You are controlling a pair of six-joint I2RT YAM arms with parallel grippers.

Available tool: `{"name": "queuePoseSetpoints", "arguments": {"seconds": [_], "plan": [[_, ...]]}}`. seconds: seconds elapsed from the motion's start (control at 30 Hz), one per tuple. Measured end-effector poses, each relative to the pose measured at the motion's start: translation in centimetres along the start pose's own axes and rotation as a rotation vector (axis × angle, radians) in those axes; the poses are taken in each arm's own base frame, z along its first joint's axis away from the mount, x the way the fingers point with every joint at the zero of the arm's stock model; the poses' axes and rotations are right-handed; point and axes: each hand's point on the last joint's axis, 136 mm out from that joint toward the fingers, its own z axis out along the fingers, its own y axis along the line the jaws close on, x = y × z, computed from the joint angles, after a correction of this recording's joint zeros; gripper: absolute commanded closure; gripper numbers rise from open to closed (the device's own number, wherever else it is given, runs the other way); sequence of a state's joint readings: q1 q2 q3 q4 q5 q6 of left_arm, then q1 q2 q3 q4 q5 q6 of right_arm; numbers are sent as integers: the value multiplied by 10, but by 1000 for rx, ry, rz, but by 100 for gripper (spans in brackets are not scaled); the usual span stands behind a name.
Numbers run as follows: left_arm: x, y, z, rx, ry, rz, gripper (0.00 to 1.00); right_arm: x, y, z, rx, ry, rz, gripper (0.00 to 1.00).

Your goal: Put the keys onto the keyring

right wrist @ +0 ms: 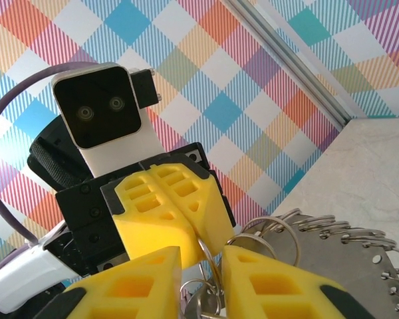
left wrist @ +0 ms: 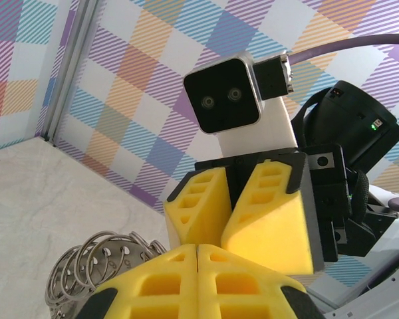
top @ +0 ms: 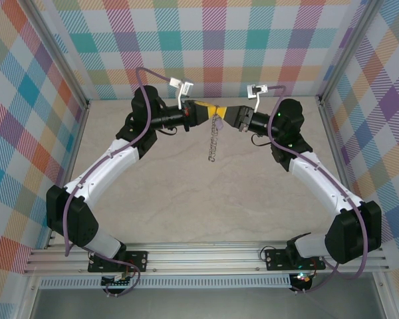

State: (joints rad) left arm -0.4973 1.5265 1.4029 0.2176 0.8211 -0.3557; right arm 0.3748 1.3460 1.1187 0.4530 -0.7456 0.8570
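Observation:
Both grippers meet tip to tip above the far middle of the table. My left gripper (top: 215, 109) (left wrist: 199, 256) is shut, its yellow fingers (right wrist: 166, 212) pinching a thin wire loop of the keyring (right wrist: 332, 259), a silver-grey flat metal disc fringed with small rings. The keyring hangs down from the grip in the top view (top: 214, 136), and its rings also show beside the left fingers (left wrist: 96, 262). My right gripper (right wrist: 201, 262) (top: 229, 115) faces it with a narrow gap between its jaws. Small rings and a silvery piece sit in that gap. The keys are hidden among them.
Plaid walls (top: 40, 80) enclose the beige table (top: 206, 206) on three sides, with metal posts at the back corners. The arm bases stand on the rail (top: 206, 256) at the near edge. Purple cables loop over both wrists.

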Motion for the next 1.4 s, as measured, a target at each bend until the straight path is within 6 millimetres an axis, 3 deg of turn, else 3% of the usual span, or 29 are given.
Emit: {"name": "queuePoseSetpoints", "arguments": {"seconds": [0.17, 0.3, 0.53, 0.73, 1.1, 1.4], "plan": [[-1, 0, 0, 1, -3, 2, 100, 0, 0, 0, 2, 0, -2, 98], [-1, 0, 0, 0, -3, -8, 100, 0, -1, 0, 6, 3, -10, 100], [1, 0, -4, -28, 9, 12, 60, -4, 4, -3, 31, 61, -67, 100], [-10, -6, -18, -59, 11, 68, 45, -23, 10, -14, 37, 130, -151, 100], [-37, -32, -29, -18, 95, 212, 43, -8, 11, -12, -25, 354, -219, 100], [-4, -11, -9, 77, 283, 148, 63, 12, -5, -15, -19, 460, -201, 100]]}}
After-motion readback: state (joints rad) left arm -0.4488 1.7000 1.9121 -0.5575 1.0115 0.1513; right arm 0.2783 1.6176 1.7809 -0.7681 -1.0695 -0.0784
